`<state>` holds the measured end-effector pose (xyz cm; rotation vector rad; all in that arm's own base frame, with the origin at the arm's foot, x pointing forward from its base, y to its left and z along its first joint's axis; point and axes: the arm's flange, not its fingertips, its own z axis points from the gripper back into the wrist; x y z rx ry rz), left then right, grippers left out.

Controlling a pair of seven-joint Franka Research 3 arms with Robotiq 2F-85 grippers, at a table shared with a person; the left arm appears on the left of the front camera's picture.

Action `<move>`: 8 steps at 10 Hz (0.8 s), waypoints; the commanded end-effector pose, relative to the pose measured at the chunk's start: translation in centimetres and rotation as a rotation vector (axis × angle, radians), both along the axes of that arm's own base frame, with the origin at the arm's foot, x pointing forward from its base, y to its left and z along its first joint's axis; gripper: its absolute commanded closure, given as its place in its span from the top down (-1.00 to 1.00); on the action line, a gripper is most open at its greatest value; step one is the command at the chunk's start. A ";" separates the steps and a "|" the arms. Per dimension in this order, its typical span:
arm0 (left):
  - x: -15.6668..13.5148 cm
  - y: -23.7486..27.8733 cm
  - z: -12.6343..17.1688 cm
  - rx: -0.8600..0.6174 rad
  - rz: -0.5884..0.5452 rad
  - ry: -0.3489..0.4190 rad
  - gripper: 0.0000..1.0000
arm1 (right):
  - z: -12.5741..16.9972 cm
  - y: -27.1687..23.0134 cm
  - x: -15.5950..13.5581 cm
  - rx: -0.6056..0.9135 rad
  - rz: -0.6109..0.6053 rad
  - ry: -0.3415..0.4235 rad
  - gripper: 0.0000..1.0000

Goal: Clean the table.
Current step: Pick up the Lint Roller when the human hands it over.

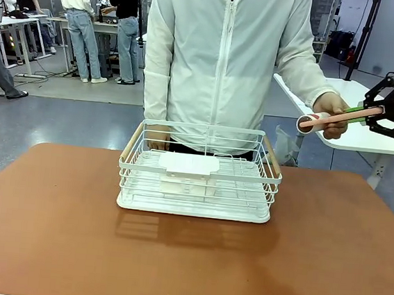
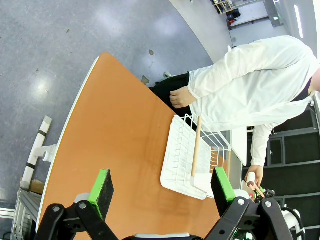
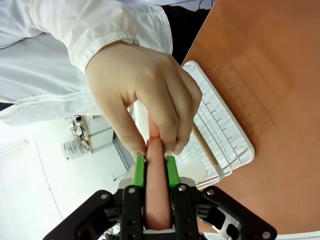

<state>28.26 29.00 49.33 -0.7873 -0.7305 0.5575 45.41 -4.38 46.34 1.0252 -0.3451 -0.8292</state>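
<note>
The big red-brown counter (image 1: 186, 258) is closest. It is flat and its corners are round. Its long side runs from left to right, and its short side runs away toward the person standing at the far edge. In the left wrist view it runs slanted across the picture (image 2: 120, 130).

A white wire basket (image 1: 137, 184) sits on the counter, in the middle and nearer the far edge. Its long side runs the same way as the counter's. It has a wooden handle at each short end and a flat white piece inside.

One of the person's hands (image 1: 157, 140) is just beside the basket's far left corner. The other hand (image 1: 333, 112) is up in the air, past the far right corner of the counter. It holds a pink stick (image 1: 343, 117) with a round white end.

The right gripper (image 1: 365, 113) has its fingers pinching that same pink stick (image 3: 156, 200), right below the person's fingertips (image 3: 145, 95). The stick lies almost flat, with the white end toward the person.

The left gripper (image 2: 162, 187) hangs above the counter with its green fingers (image 2: 101, 189) spread wide and holding nothing.
</note>
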 end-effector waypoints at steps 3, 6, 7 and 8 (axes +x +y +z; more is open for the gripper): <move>0.0 0.4 -0.2 -0.002 -0.015 -0.025 1.00 | 0.1 0.3 0.0 0.020 0.012 0.010 -0.89; 0.0 0.4 -0.2 -0.002 -0.015 -0.025 1.00 | 0.1 0.3 0.0 0.020 0.012 0.010 -0.89; 0.0 0.4 -0.2 -0.002 -0.015 -0.025 1.00 | 0.1 0.3 0.0 0.020 0.012 0.010 -0.89; 0.0 0.4 -0.2 -0.002 -0.015 -0.025 1.00 | 0.1 0.3 0.0 0.020 0.012 0.010 -0.89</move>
